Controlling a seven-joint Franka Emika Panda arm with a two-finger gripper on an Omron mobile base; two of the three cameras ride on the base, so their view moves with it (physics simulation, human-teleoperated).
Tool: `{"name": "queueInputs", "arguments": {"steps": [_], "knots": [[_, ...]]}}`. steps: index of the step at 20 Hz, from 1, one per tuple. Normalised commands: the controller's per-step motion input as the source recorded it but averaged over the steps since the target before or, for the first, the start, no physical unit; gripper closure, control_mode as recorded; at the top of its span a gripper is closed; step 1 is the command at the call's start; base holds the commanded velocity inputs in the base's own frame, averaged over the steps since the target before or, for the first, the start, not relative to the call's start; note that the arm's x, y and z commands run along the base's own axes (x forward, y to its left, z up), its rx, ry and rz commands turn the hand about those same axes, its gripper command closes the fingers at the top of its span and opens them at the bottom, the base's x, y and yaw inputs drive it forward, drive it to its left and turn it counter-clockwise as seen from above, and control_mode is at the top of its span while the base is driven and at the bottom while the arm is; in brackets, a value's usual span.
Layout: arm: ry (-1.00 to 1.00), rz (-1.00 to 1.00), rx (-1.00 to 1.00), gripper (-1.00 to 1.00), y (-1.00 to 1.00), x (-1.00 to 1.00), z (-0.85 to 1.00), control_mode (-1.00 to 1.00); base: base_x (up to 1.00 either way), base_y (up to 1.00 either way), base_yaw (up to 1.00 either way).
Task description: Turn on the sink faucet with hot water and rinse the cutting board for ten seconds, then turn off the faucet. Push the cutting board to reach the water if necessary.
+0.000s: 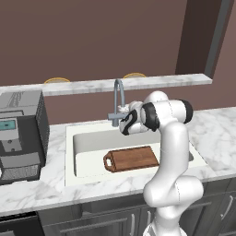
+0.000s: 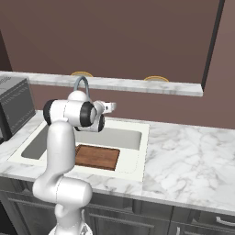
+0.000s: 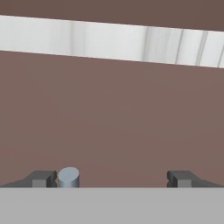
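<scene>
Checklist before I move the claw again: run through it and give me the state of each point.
1. Claw open: ok. In the hand view the fingertips stand wide apart with nothing gripped.
2. Claw near the faucet: ok. A round grey-blue end, probably part of the faucet, shows just inside the left fingertip.
3. Claw touching the lever: cannot tell; the arm hides that area in the base views.
4. Water running: not ok. No stream shows below the spout.
5. Board lying flat in the sink: ok. The cutting board rests on the bottom of the sink.
6. Board under the spout: cannot tell for sure; it may need a push.
</scene>
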Motion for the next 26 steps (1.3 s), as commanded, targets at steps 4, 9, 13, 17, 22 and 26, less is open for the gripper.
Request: {"name": "queueInputs", "arguments": {"steps": [4, 9, 13, 17, 22, 26], "knots": [[0.00, 0.00, 0.00, -1.00, -0.05, 0.00, 0.00, -1.00, 0.00, 0.00, 0.00], [0.00, 0.00, 0.00, -1.00, -0.06, 0.00, 0.00, -1.00, 0.00, 0.00, 0.00], [0.00, 0.00, 0.00, -1.00, -0.06, 0.00, 0.00, -1.00, 0.00, 0.00, 0.00], [0.00, 0.00, 0.00, -1.00, -0.06, 0.00, 0.00, -1.00, 0.00, 0.00, 0.00], [0.00, 0.00, 0.00, -1.00, -0.08, 0.00, 0.00, -1.00, 0.00, 0.00, 0.00], [0.00, 0.00, 0.00, -1.00, -0.04, 0.00, 0.00, -1.00, 0.00, 0.00, 0.00]]}}
